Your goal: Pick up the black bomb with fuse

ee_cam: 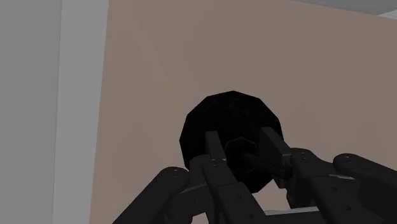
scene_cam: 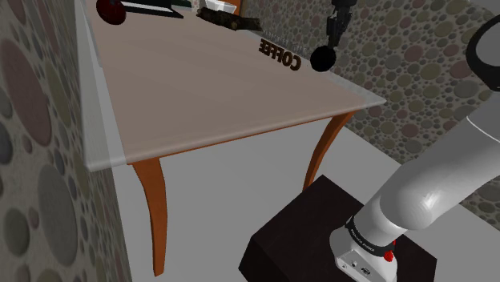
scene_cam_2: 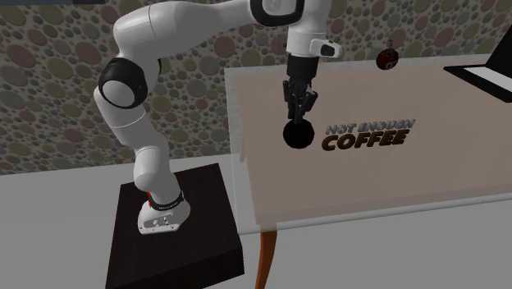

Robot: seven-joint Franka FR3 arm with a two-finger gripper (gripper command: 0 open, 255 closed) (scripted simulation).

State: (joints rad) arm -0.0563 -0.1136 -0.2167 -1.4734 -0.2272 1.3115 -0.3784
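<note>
Stand: dark box on grey floor at 2nd ext. view's left; arm base sits on top.
Arm: white, glossy, dark joints; arches up and over to the counter's left end.
Jaws: narrow, clamped on the short stub atop the bomb; in wrist view they pinch it from both sides.
Bomb: matte black ball w/ slightly faceted outline. It hangs right under the jaws, over the counter's left end, just left of the lettering and not touching it. Fuse too dark to pick out.
Key relation: bomb lies dead below jaws; stub-to-ball axis approx. vertical, in line w/ the jaws. Judgement: coming move is a plain lift straight up, no re-aim.
Clearance: can't tell if ball is off the counter, as no shadow is drawn.
Risk: smooth round body on a small stub, so it could swing or slip.
Counter: smooth pinkish-beige top, thin pale edge, curved orange-brown legs.
Lettering: dark brown 3D block letters, "NOT ENOUGH COFFEE".
Red ball: dark red, glossy, at far edge, well apart from bomb.
Black slab: flat, angular, at right end; maybe a laptop.
</note>
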